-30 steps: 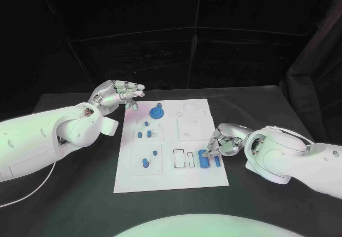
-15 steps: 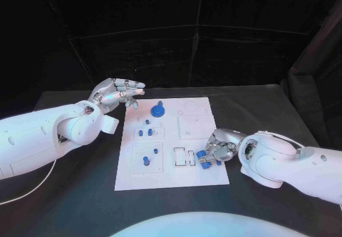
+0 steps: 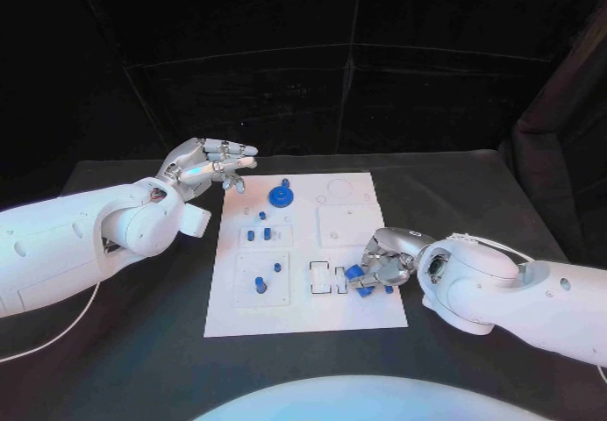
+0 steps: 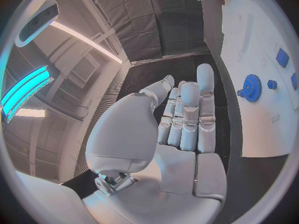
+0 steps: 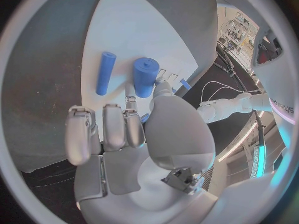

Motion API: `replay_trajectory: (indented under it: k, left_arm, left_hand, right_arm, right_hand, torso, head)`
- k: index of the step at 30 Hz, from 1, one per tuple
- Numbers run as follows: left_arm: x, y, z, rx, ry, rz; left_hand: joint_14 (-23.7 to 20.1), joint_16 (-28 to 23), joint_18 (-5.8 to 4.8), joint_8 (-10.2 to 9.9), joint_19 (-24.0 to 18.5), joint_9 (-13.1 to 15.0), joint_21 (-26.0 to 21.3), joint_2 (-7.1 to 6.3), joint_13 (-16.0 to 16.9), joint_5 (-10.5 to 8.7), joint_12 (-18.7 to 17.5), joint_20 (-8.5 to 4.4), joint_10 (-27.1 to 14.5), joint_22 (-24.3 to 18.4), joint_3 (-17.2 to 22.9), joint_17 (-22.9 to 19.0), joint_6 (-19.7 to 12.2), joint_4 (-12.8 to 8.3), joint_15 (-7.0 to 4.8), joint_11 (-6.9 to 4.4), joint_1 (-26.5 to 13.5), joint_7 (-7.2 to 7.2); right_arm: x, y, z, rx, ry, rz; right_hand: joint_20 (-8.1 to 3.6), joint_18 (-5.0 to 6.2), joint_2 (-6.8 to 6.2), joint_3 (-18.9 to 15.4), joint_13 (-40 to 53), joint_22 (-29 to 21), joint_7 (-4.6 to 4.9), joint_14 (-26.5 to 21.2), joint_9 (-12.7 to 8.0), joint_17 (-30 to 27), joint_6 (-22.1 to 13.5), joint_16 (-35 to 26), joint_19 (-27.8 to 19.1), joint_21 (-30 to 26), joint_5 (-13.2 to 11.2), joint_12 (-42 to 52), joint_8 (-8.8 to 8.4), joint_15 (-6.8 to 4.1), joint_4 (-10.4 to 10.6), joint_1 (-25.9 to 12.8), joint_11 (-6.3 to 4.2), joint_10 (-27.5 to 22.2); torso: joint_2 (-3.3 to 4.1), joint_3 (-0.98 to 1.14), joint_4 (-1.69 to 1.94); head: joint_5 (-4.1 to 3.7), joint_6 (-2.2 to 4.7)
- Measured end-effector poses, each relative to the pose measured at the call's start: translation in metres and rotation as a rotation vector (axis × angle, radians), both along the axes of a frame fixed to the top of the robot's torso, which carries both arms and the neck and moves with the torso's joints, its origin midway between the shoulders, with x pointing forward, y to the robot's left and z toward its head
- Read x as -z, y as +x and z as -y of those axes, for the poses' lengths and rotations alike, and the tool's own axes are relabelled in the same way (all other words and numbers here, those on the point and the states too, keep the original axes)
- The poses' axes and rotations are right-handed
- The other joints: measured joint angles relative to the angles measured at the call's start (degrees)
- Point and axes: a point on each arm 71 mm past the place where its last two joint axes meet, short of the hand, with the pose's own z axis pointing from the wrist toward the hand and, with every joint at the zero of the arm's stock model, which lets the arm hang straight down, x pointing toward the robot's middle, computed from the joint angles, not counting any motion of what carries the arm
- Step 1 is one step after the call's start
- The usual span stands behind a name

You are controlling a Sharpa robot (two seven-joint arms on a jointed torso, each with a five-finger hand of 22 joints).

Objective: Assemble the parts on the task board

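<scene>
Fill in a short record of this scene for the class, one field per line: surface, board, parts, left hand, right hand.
surface: black table
board: white task board lying flat mid-table
parts: blue gear near the board's far end; small blue pieces on the board's left half; two blue cylinders lying by the right hand
left hand: left hand raised beside the board's far left corner, holding nothing, fingers apart
right hand: right hand low over the board's right edge, at the cylinders; whether it holds one cannot be told
</scene>
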Motion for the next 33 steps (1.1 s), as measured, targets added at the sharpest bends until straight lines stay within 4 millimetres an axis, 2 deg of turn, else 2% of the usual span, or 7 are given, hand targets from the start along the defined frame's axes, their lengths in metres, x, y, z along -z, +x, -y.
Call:
replay_trajectory:
  k: [2,6,12,15,23,29,33]
  left_arm:
    - [0.0,0.0,0.0,0.0,0.0,0.0]
    - [0.0,0.0,0.0,0.0,0.0,-0.001]
    - [0.001,0.0,0.0,0.003,0.001,-0.003]
    - [0.001,0.0,0.0,0.003,0.001,-0.003]
    - [0.001,0.0,0.001,0.005,0.001,-0.005]
    - [0.001,-0.001,0.001,0.008,0.0,-0.005]
    - [0.001,-0.001,0.002,0.01,-0.001,-0.006]
  left_hand:
    - [0.0,0.0,0.0,0.0,0.0,0.0,0.0,0.0,0.0,0.0,0.0,0.0,0.0,0.0,0.0,0.0,0.0,0.0,0.0,0.0,0.0,0.0]
    - [0.0,0.0,0.0,0.0,0.0,0.0,0.0,0.0,0.0,0.0,0.0,0.0,0.0,0.0,0.0,0.0,0.0,0.0,0.0,0.0,0.0,0.0]
    - [0.0,0.0,0.0,0.0,0.0,0.0,0.0,0.0,0.0,0.0,0.0,0.0,0.0,0.01,0.0,0.0,0.0,0.0,0.0,0.0,0.0,0.0]
    - [0.0,0.0,0.0,0.0,0.0,0.0,0.0,0.0,0.0,0.0,0.0,0.0,0.0,0.01,0.0,0.0,0.0,0.0,0.0,0.0,0.0,0.0]
    - [0.0,0.0,0.0,0.0,0.0,0.0,0.0,0.0,0.0,0.0,0.0,0.0,0.0,0.01,0.0,0.0,0.0,0.0,0.0,0.0,0.0,0.0]
    - [0.0,0.0,0.0,0.0,0.0,0.0,0.0,0.0,0.0,0.0,0.0,0.0,0.0,0.02,0.0,0.0,0.0,0.0,0.0,0.0,0.0,0.0]
    - [0.0,0.0,0.0,0.0,0.0,0.0,0.0,0.0,0.0,0.0,0.0,0.0,0.0,0.02,0.0,0.0,0.0,0.0,0.0,0.0,0.0,0.0]
  right_arm:
    - [0.0,-0.002,0.001,0.004,0.006,0.001]
    - [0.0,-0.007,0.004,0.023,0.031,-0.011]
    - [-0.002,-0.013,0.008,0.082,0.109,-0.039]
    - [-0.005,-0.016,0.007,0.106,0.16,-0.042]
    - [-0.01,-0.018,0.0,0.137,0.247,-0.035]
    - [-0.008,-0.016,-0.019,0.12,0.276,-0.059]
    - [-0.005,-0.015,-0.031,0.112,0.275,-0.084]
  right_hand:
    - [0.0,0.0,0.45,-0.14,0.0,0.0,-0.16,0.19,0.52,1.07,-0.04,2.7,0.0,0.0,3.05,0.0,0.53,-0.19,-0.35,0.45,0.0,0.0]
    - [0.0,0.0,1.18,-0.25,0.0,0.0,-0.2,0.19,0.92,1.28,-0.09,3.33,0.0,0.0,7.9,-0.27,0.43,-0.18,-0.54,1.19,0.0,0.0]
    - [0.0,0.0,1.29,-0.89,0.0,0.0,-0.23,0.18,1.43,1.27,-0.15,3.55,0.0,0.23,12.07,-0.27,0.52,-0.18,-0.21,1.23,0.0,0.0]
    - [0.0,0.0,1.97,-1.4,0.0,-0.01,-0.52,0.19,1.64,1.27,0.15,3.55,0.0,0.23,12.1,-0.27,0.62,-0.18,0.3,0.54,-0.12,0.12]
    - [0.0,0.01,2.25,-1.56,0.0,0.0,-0.66,0.18,1.81,1.27,0.67,3.79,0.0,0.23,12.1,-0.27,0.77,-0.18,0.46,0.25,-0.41,0.0]
    - [0.0,0.01,2.93,-1.76,-0.01,-0.01,-0.98,0.18,2.08,1.26,0.99,3.79,-0.01,0.23,11.25,-0.63,1.05,-0.18,0.66,-0.44,-0.41,-0.01]
    - [0.0,0.0,3.4,-1.76,-0.01,-0.01,-0.79,0.18,2.26,1.26,1.18,3.79,-0.01,0.23,10.59,-1.06,1.28,-0.17,0.66,-0.92,-0.52,0.09]
  torso:
    - [0.0,0.0,-0.05]
    - [-0.02,0.0,-0.11]
    - [-0.08,-0.03,-0.1]
    - [-0.08,-0.09,-0.02]
    - [-0.07,-0.14,0.03]
    - [0.03,-0.14,-0.04]
    - [0.07,-0.14,-0.03]
  head:
    - [0.05,0.0]
    - [0.09,0.06]
    - [0.02,0.2]
    - [0.01,0.32]
    - [0.3,0.48]
    - [0.48,0.4]
    - [0.53,0.3]
